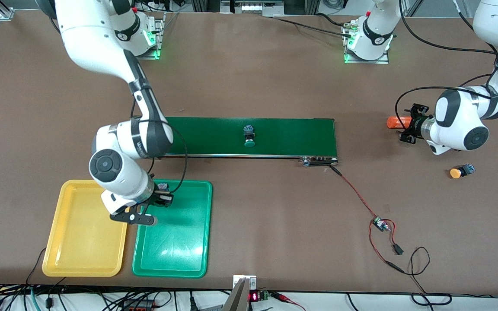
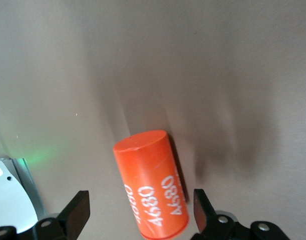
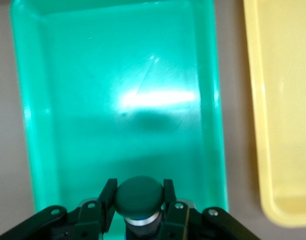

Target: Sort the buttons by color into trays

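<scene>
Right gripper [image 3: 137, 205], jaws clamped on a green button [image 3: 138, 196], hangs over the green tray [image 1: 197, 259]; left gripper [image 2: 137, 212] hovers low, jaws apart around an orange cylinder [image 2: 151, 192].

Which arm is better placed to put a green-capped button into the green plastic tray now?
Right. Its end effector is shut on a green-capped push-button over the green plastic tray. The left end effector straddles an orange cylinder.

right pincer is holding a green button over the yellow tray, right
Not quite. The right pincer is holding a green button, but over the green tray, not the yellow tray beside it. The right wrist view shows this.
</scene>
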